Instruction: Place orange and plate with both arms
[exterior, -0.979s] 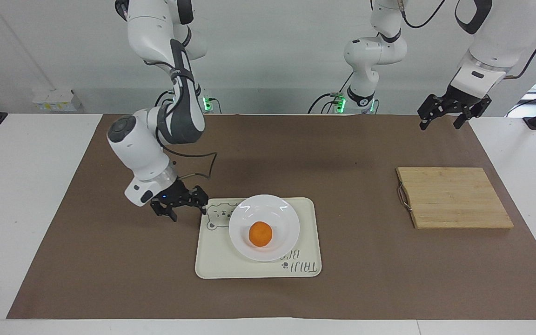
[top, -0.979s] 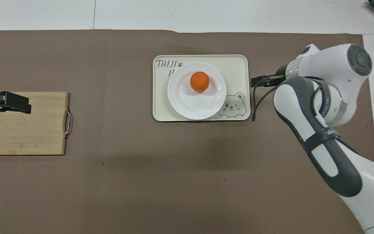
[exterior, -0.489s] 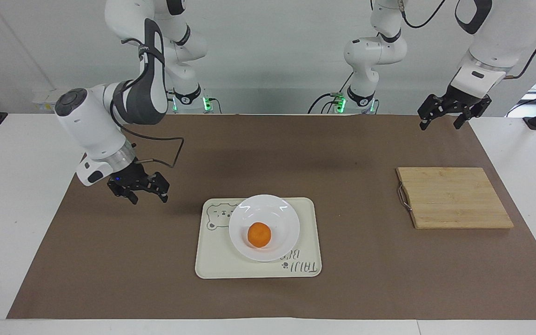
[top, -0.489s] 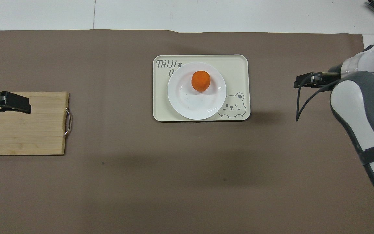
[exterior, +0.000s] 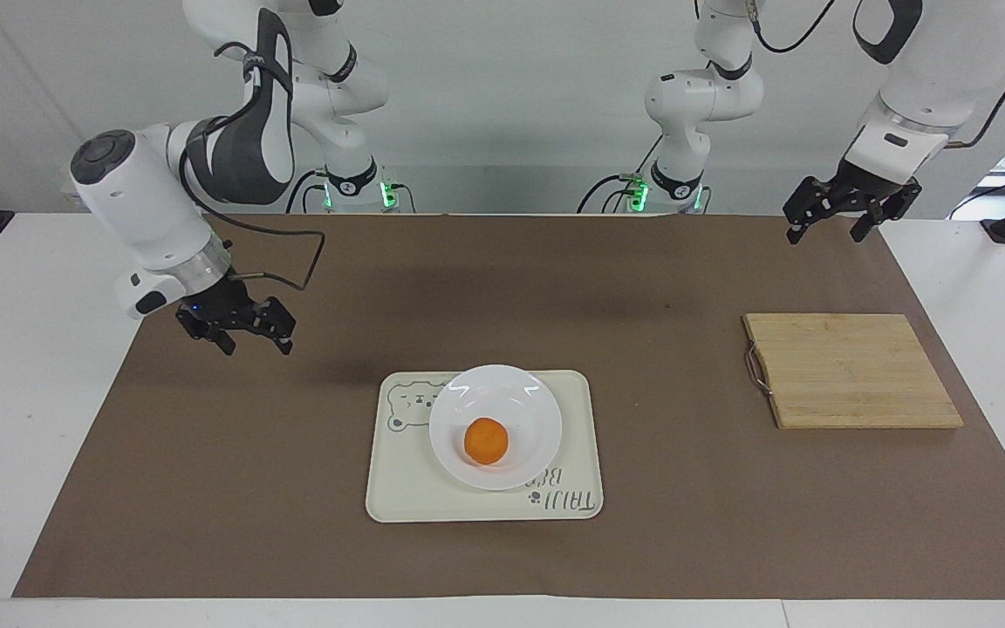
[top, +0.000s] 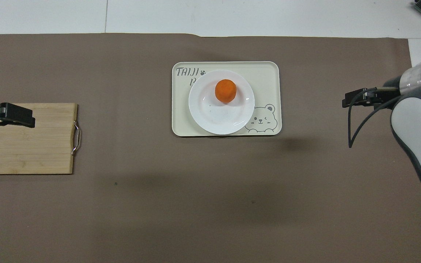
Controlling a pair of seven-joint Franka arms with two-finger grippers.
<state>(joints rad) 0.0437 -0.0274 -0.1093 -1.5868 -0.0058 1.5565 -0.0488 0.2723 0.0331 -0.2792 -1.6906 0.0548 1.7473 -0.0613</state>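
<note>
From overhead, the cutting board (top: 26, 138) runs off the picture's edge, and so does the left tool (top: 6, 115) over it. The plate (top: 221, 113) hides part of the tray's (top: 265, 73) lettering. The right arm (top: 420, 124) is cut off too.

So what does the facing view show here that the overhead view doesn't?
The facing view shows more of both arms, with both grippers raised above the mat and open: right gripper, left gripper. Only the overhead view shows the tray's lettering upright. Both show the orange on the plate, and the cutting board.
</note>
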